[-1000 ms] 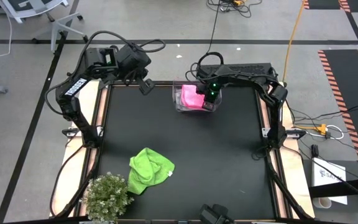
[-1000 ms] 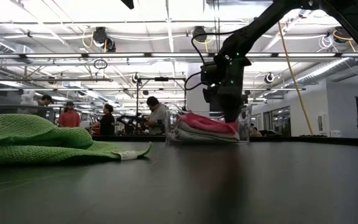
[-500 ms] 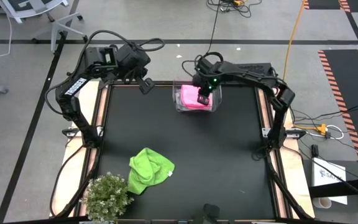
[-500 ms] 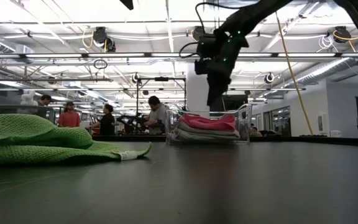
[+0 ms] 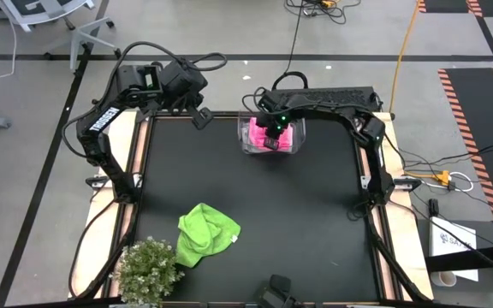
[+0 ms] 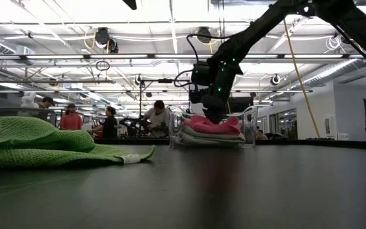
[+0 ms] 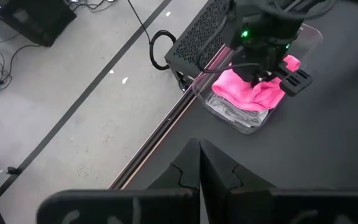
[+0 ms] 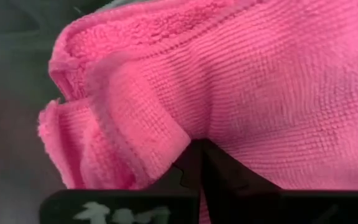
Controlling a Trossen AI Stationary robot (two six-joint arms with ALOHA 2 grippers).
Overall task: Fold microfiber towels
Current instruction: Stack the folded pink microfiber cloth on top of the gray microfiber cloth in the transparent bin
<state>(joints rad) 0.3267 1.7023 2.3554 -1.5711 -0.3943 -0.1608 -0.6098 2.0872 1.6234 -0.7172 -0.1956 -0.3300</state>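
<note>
A bright pink towel point(image 5: 289, 135) lies on top of white cloth point(image 7: 234, 116) in a clear plastic bin point(image 5: 245, 142) at the table's far edge. My right gripper point(image 5: 272, 137) is down in the bin, shut, its tips on the pink towel point(image 8: 260, 81). A lime green towel point(image 5: 204, 235) lies crumpled on the table near the front left; it also shows in the low view point(image 6: 30, 146). My left gripper point(image 5: 199, 118) is shut and empty, raised over the table's far left corner. My right gripper presses its shut fingertips point(image 8: 199, 163) down into the top of the pink towel, on the towel's left part point(image 8: 166, 134). The fingers come from above, pointing down. The cloth bulges up in folds beside the tips; the towel rests in the bin on the white cloth.
A small green bushy plant point(image 5: 148, 269) stands at the table's front left corner, next to the green towel. The table's dark middle and right side show between the bin and the green towel. People stand in the room beyond the table's far edge point(image 6: 107, 122).
My right gripper has risen from the right side of the bin, gone toward the table's left over the bin, and come down on the left part of the pink towel. The green towel has not moved.
</note>
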